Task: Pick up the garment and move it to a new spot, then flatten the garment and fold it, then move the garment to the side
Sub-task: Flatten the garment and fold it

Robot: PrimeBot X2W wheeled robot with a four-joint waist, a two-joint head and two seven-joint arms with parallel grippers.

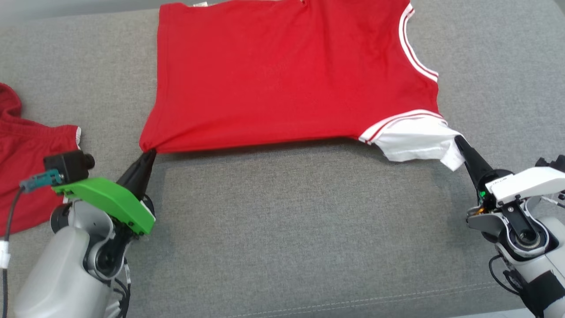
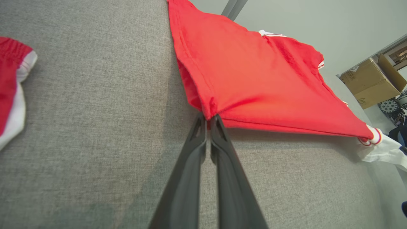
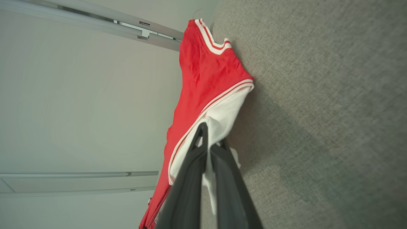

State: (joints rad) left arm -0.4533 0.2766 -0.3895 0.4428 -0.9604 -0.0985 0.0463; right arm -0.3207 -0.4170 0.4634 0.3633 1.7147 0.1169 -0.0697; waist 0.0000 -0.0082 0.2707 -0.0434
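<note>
The garment (image 1: 282,75) is a red T-shirt with white sleeves and striped trim, stretched out over the grey cushioned surface (image 1: 287,229). Its near edge hangs taut just above the fabric, casting a shadow. My left gripper (image 1: 149,153) is shut on the garment's near left hem corner; in the left wrist view the gripper (image 2: 208,118) pinches the bunched red cloth (image 2: 254,89). My right gripper (image 1: 457,140) is shut on the white sleeve (image 1: 419,143) at the near right. In the right wrist view the gripper (image 3: 210,140) has white cloth (image 3: 222,117) between its fingers.
Another red garment with white trim (image 1: 26,154) lies at the left edge of the surface, also seen in the left wrist view (image 2: 12,79). A cardboard box (image 2: 370,79) stands beyond the surface's far side. A stitched seam (image 1: 353,300) runs along the near edge.
</note>
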